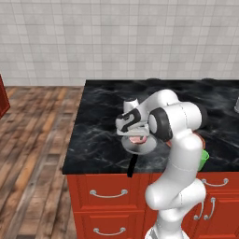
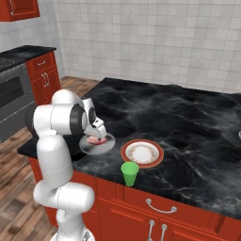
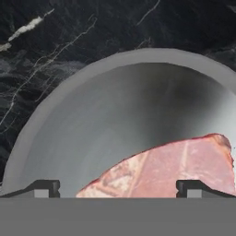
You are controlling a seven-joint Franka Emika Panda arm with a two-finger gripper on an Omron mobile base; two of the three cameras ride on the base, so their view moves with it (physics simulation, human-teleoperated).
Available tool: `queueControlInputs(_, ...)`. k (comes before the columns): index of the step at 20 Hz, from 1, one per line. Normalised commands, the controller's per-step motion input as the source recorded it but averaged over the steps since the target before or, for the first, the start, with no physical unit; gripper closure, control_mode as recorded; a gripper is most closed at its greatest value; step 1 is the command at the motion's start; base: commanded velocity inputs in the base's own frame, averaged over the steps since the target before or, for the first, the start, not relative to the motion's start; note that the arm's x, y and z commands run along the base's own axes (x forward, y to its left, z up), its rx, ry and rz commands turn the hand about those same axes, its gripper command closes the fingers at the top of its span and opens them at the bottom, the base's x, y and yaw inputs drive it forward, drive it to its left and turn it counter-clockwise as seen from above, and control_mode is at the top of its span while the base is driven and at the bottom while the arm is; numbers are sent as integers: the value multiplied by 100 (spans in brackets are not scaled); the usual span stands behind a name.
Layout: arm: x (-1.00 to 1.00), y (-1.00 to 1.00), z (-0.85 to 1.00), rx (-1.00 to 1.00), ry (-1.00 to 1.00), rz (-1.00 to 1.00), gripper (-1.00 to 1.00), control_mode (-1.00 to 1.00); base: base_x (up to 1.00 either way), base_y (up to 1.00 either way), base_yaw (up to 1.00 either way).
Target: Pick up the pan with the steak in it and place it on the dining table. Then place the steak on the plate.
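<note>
My fingers (image 3: 46, 188) stand spread wide, one dark tip at each lower corner of the hand view, with nothing clamped between them; my gripper (image 3: 118, 189) hangs low over the steak (image 3: 170, 168), and I cannot tell whether the tips touch the meat. Closest to me in that view is the steak, a pink slab with paler marbling and a darker red edge, lying in the pan (image 3: 115, 115), whose grey curved wall rises beyond it, and past the rim lies the black white-veined marble of the dining table (image 3: 55, 41). The left base view adds what my hand camera misses: the pan's (image 1: 140, 144) straight black handle (image 1: 132, 164) runs toward the table's near edge and sticks out over the red drawer fronts (image 1: 107, 192), so the pan's long axis runs front to back across the counter. My gripper (image 1: 135, 133) there sits just above the steak (image 1: 137, 139). The right base view shows the pan (image 2: 99, 145) from the other side with the steak (image 2: 97, 140) inside, the plate (image 2: 142, 153) with its reddish-brown rim just beside the pan, apart from it, and a green cup (image 2: 130, 173) standing upright near the table (image 2: 188, 117) edge in front of the plate.
</note>
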Motion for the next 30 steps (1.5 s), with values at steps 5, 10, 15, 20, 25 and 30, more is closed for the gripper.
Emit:
queueControlInputs(5, -29, 0, -41, -4, 4, 2, -100, -100, 0, 0, 0)
queueControlInputs(10, -16, -4, 0, 1, -2, 0, -100, -100, 0, 0, 0)
queueControlInputs(15, -26, -11, 9, 6, -11, 2, -100, -100, 0, 0, 0)
queueControlInputs(20, -9, 3, -2, 0, 0, 2, -100, -100, 0, 0, 0)
queueControlInputs(25, -2, 26, -14, 0, 3, 3, -100, -100, 0, 0, 0)
queueControlInputs(30, -11, 0, -15, -1, 1, 1, -100, -100, 0, 0, 0)
